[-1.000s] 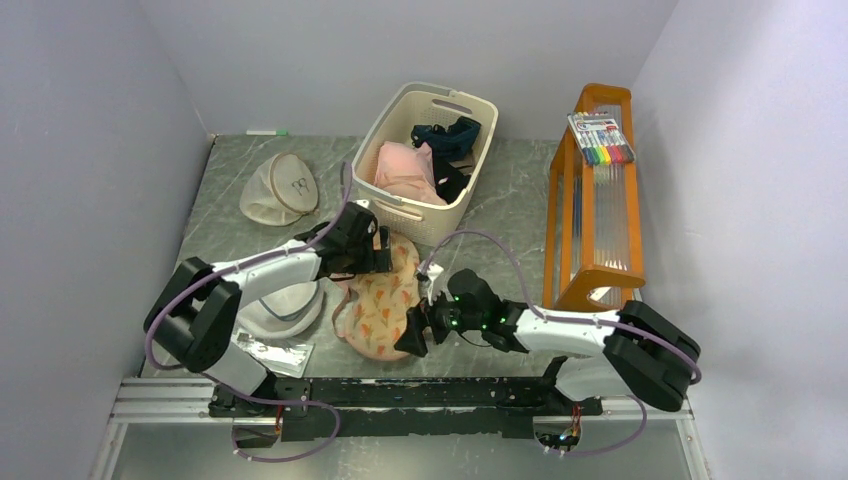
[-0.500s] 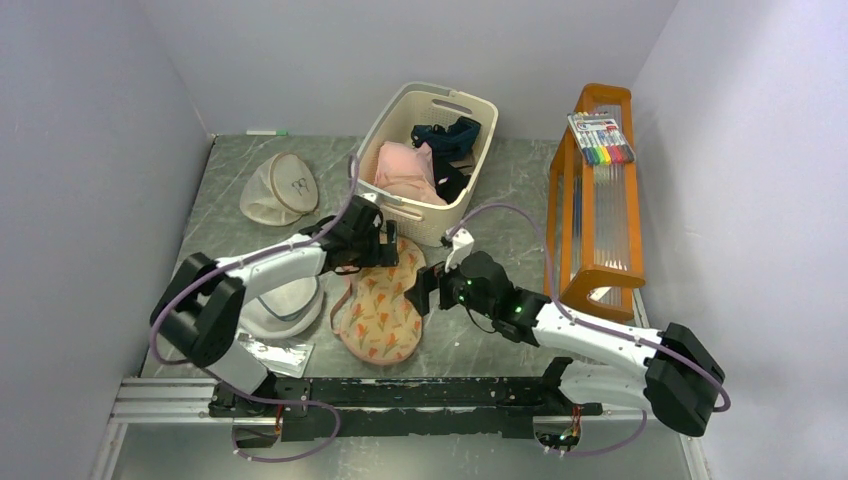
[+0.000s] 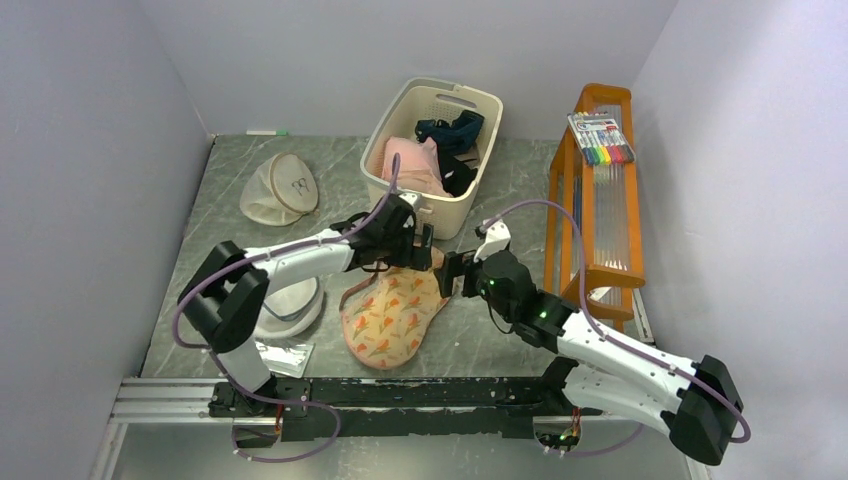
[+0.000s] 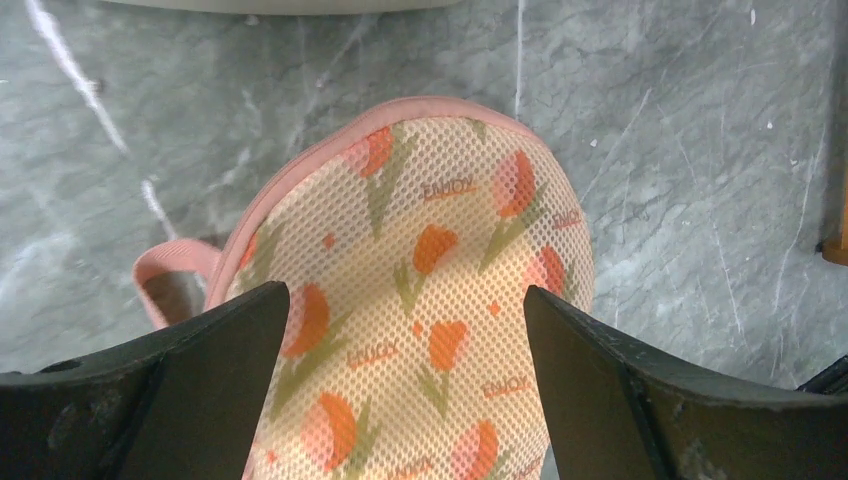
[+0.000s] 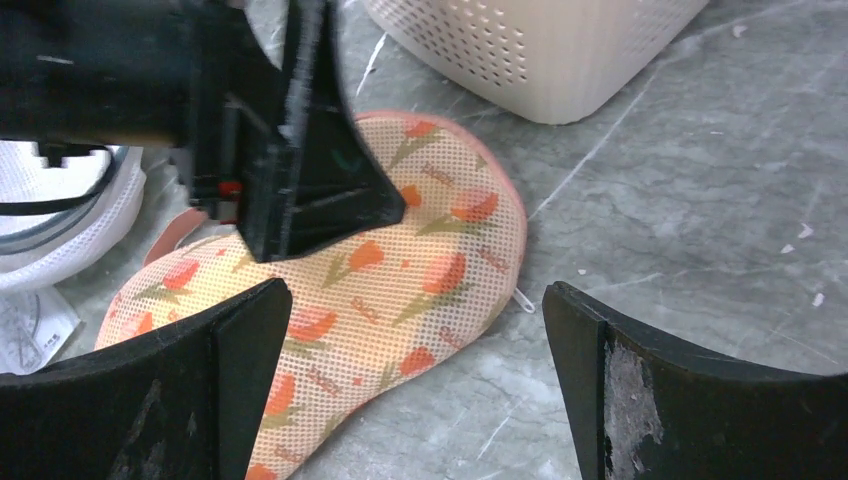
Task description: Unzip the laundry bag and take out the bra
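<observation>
The only legible wording was the small orange word "ENJOY", printed over and over on the mesh of the laundry bag [image 4: 430, 260]. It could be read between the jaws of the left gripper [image 4: 405, 292] and just beyond their tips.

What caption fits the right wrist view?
Open right hand faces the laundry bag; left hand hangs over the bag's end near the basket.

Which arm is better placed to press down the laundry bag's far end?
Left: the left tool, open, hangs above the laundry bag at its far end; the right tool, open, sits beside it.
</observation>
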